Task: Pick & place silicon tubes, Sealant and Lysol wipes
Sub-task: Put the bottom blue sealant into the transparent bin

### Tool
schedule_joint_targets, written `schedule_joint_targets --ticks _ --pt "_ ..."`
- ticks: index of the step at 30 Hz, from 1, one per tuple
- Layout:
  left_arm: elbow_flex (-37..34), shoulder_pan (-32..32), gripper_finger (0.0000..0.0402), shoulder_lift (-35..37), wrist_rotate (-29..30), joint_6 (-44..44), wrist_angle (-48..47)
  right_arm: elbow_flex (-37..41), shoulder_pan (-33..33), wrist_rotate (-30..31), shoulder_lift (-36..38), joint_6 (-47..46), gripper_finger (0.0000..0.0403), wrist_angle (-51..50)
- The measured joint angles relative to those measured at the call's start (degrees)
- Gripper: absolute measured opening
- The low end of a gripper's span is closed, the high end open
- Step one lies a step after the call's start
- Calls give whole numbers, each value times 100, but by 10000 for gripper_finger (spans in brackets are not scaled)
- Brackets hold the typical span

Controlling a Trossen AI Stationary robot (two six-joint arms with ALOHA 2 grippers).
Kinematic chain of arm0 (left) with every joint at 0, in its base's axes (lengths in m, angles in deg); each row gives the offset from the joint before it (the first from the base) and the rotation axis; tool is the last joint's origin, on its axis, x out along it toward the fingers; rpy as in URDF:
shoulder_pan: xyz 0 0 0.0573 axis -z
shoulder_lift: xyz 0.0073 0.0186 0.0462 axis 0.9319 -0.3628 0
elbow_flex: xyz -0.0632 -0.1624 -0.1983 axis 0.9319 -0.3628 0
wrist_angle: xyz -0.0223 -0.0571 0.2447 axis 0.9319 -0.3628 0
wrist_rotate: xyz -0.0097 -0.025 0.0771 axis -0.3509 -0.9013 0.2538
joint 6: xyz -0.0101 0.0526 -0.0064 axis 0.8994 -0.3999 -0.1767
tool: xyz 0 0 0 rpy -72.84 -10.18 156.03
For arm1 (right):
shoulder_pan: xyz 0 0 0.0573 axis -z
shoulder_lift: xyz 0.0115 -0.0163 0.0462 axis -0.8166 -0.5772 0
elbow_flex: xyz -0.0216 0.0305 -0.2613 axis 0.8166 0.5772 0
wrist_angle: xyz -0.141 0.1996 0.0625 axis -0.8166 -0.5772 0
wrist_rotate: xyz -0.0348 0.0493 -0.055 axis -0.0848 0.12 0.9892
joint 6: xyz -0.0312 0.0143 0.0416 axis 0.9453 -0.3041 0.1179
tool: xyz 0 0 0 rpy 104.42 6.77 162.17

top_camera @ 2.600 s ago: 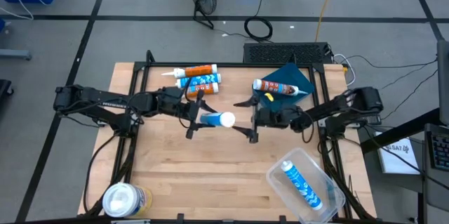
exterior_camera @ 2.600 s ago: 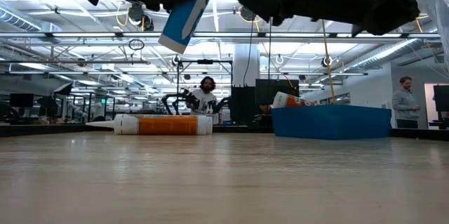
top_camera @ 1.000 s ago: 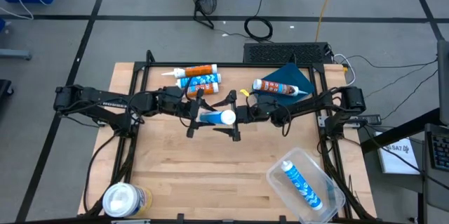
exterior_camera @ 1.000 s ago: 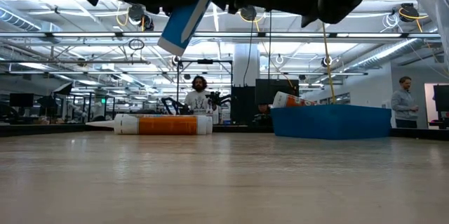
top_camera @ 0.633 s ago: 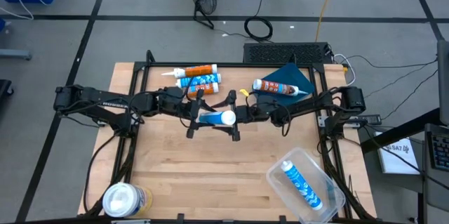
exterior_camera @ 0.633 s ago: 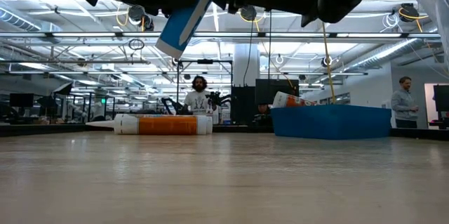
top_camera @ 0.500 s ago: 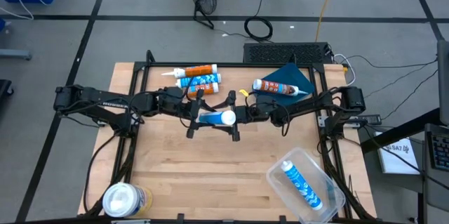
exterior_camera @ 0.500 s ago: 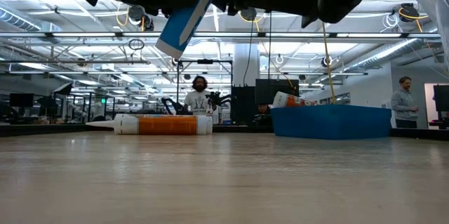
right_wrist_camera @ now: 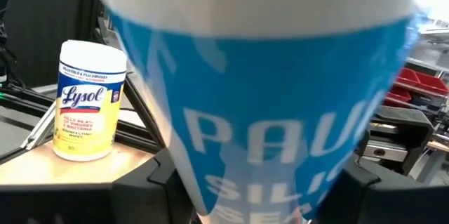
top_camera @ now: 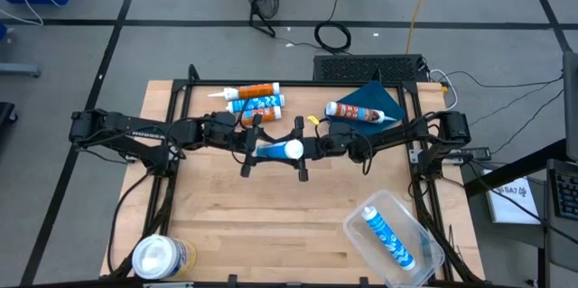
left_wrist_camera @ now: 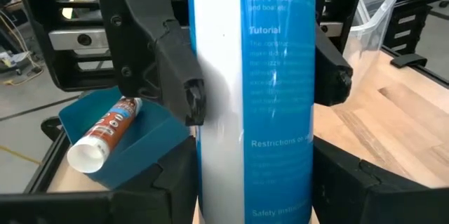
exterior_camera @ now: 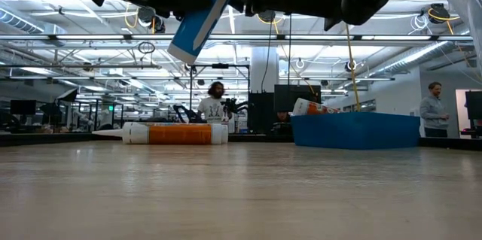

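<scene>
- Blue-and-white silicone tube (top_camera: pixel 275 151) held above the middle of the wooden surface (top_camera: pixel 271 225), clear of the wood, tilted in the low view.
- Left pincer (top_camera: pixel 252 150) clenched on the tube's body; right pincer (top_camera: pixel 302 151) clamped on its white-capped end from the opposite side.
- Two orange tubes and a blue tube (top_camera: pixel 255 106) lying side by side at the far edge.
- Another tube (top_camera: pixel 359 112) resting on the blue tray (top_camera: pixel 383 98) at the far right.
- Clear plastic tub (top_camera: pixel 424 254) at the near right corner, one blue tube (top_camera: pixel 388 237) inside.
- Lysol wipes (top_camera: pixel 161 257) upright at the near left corner.
</scene>
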Motion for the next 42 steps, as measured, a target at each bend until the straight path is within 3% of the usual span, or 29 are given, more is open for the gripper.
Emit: schedule_joint_targets --ticks 7,16,23,28,34,38,42 --pt "0 4 216 0 119 40 -24 4 2 -22 0 60 200 -4" --pt "9 -2 328 61 208 575 -43 7 -9 256 -2 -1 200 -182" --pt "11 -2 379 811 776 182 -885 9 -38 262 226 -318 200 -620" --pt "11 -2 391 1317 1306 199 -1240 15 -195 269 740 -392 200 -1238" --pt "11 -2 392 1480 1455 295 -1298 15 -607 429 1702 -656 200 -2640" --pt "11 -2 392 1497 1455 292 -1256 9 -967 461 2514 -1391 200 -3591" --pt "11 -2 392 1495 1455 283 -1262 9 -1423 983 3274 -2211 200 -4400"
